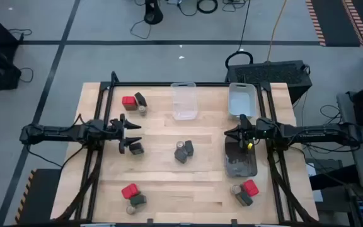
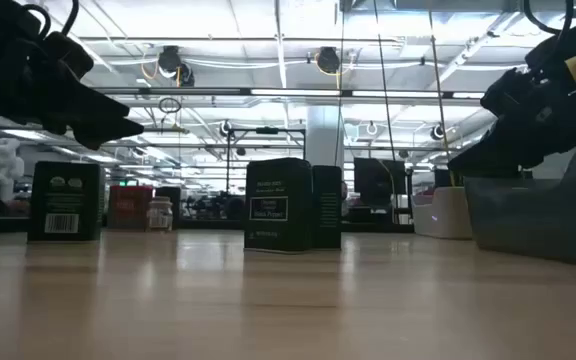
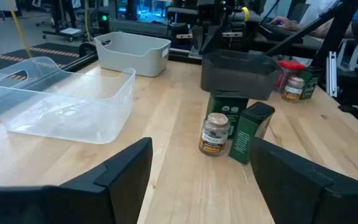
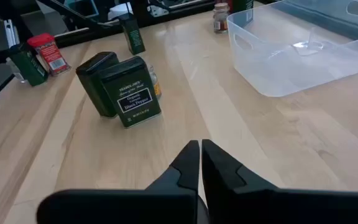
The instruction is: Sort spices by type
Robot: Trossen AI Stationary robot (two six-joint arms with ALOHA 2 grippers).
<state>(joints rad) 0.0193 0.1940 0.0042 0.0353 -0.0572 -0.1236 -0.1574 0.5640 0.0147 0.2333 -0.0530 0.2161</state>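
Observation:
The spices stand on the table in small clusters. Two dark tins and a tan-topped jar [image 1: 184, 151] are at the centre, shown in the left wrist view as the jar [image 3: 215, 134] and two tins [image 3: 250, 140]. A red tin, dark tin and jar [image 1: 133, 102] stand far left. Similar trios stand near left [image 1: 133, 195] and near right [image 1: 244, 191]. A single dark tin [image 1: 136, 149] stands just beside my left gripper [image 1: 133, 133]. That gripper hangs open above the table with nothing between its fingers [image 3: 123, 180]. My right gripper [image 4: 201, 162] is shut and empty, right of the centre cluster.
A clear bin [image 1: 183, 99] and a white bin [image 1: 241, 99] stand along the far edge. A dark bin [image 1: 240, 159] sits at the right, below my right arm. Bare wood lies between the centre cluster and the clear bin.

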